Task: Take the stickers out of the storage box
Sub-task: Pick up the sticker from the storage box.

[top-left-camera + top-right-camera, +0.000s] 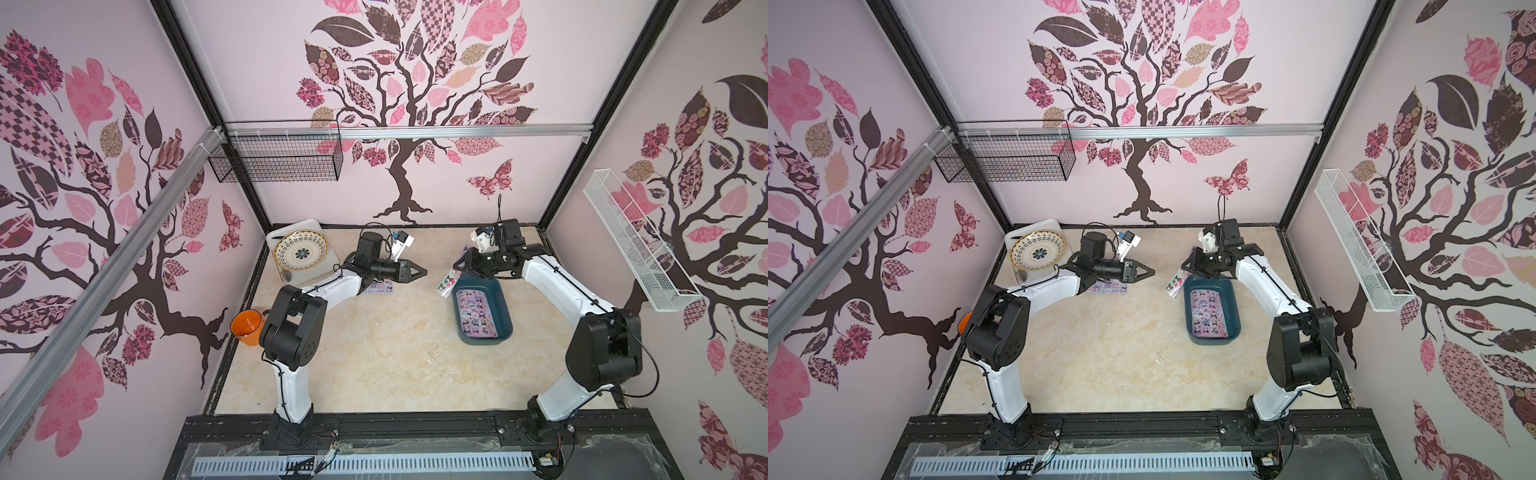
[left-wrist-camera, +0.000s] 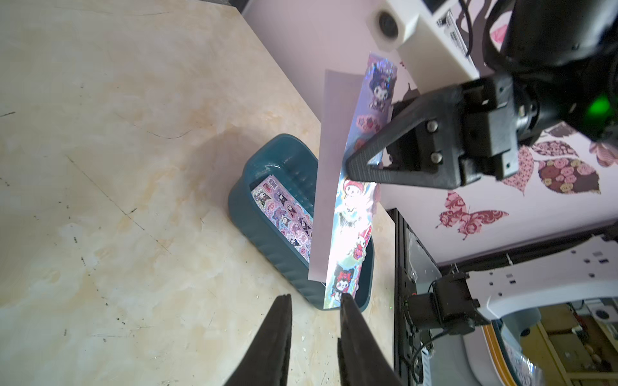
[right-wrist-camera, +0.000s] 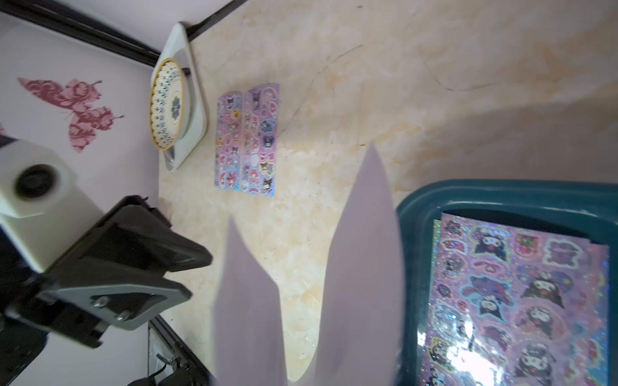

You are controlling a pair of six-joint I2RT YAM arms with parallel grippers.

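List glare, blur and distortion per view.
Left wrist: glare washes out the middle of the held stickers. Right wrist: their lilac backs blur near the lens; glare spots the sheet in the storage box. Both top views: wide-angle stretching toward the edges.

Patterned plate (image 1: pixel 300 250) on white tray (image 1: pixel 291 226); orange mug (image 1: pixel 247 327).

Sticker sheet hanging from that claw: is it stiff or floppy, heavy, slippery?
Probably floppy: the held sticker sheet curls and dangles from the right gripper. Likely very light, since a small pinch partway along it carries the whole sheet. Its face shows bright glare, so it may be slick.
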